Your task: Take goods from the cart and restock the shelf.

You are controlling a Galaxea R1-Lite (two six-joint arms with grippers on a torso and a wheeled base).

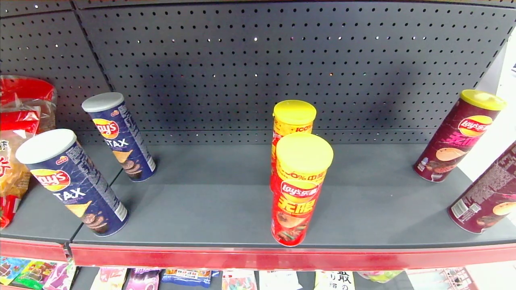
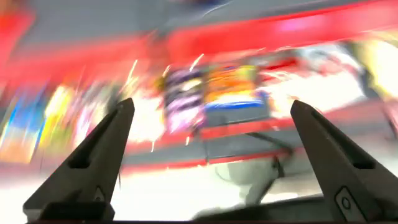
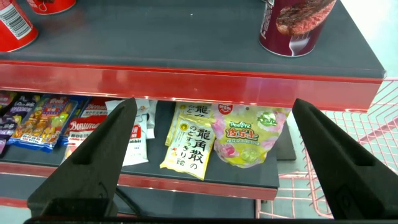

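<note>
Shelf: the grey shelf (image 1: pixel 209 201) with a red front lip is spanning the lower half of the head view.
Back panel: a perforated panel (image 1: pixel 282 60) is filling the upper half.
Lower shelf: a lower shelf (image 3: pixel 205 185) is carrying flat snack packets (image 3: pixel 189 143) lying side by side.
Cart: pink wire mesh of the cart (image 3: pixel 373 124) is showing beside that lower shelf; I cannot tell what it is holding.
Maroon cans: two yellow-lidded maroon cans (image 1: pixel 459 137) are standing at the right edge, well apart from the rest.
Blue cans: two grey-lidded blue cans (image 1: pixel 72 181) are standing at left, one behind the other.
Red cans: two yellow-lidded red cans (image 1: pixel 298 189) are standing at centre, front one hiding part of the rear; all lids are sealing the contents.
Bags: snack bags (image 1: pixel 16 133) are crowding the far left edge.
Left claw: the left claw (image 2: pixel 212 104) is hanging released, grasping nothing.
Right claw: the right claw (image 3: pixel 216 102) is hanging released before the shelf lip.
</note>
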